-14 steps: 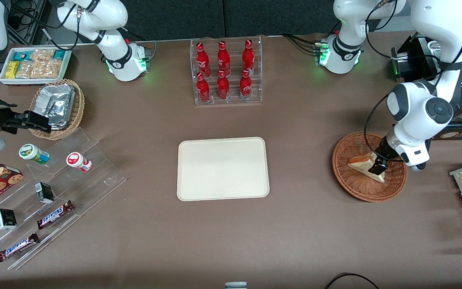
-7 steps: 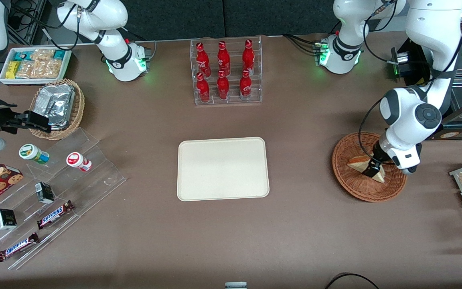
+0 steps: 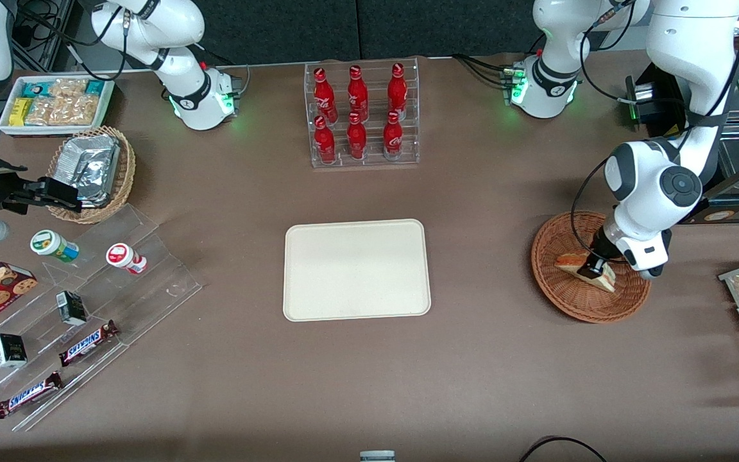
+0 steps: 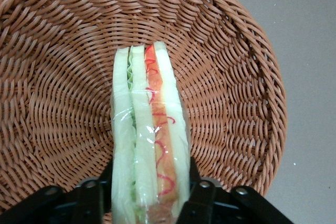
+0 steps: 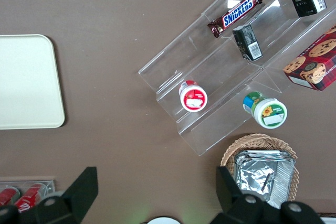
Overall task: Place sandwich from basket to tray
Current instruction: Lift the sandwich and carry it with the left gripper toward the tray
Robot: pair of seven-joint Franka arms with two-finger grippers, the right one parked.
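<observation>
From our wrist camera, the sandwich (image 4: 149, 145) stands on edge between the two black fingers (image 4: 202, 195) of our pincer (image 4: 144, 198), one finger against each bread face, the red-orange and green filling running straight away from us. We judge the pincer clamped on the sandwich, since the fingers press against the clear wrap on both sides. The wedge is still down in the basket (image 4: 58, 77), its far tip resting on the woven floor.

From the front, our pincer (image 3: 594, 268) is lowered into the basket (image 3: 559, 298) at the working arm's end of the counter (image 3: 504, 359), gripping the sandwich (image 3: 571, 262) near its thick end. The tray (image 3: 356, 269) lies flat at the middle of the counter, well apart from the basket, with bare counter between them. Farther from the camera stands a clear rack of red bottles (image 3: 358, 115).

To do this step well, we should squeeze only firmly enough to hold soft bread without crushing it, lift straight up until the tip clears the wicker rim, then carry it level toward the tray. A sideways pull before clearing the rim could drag the light basket along
</observation>
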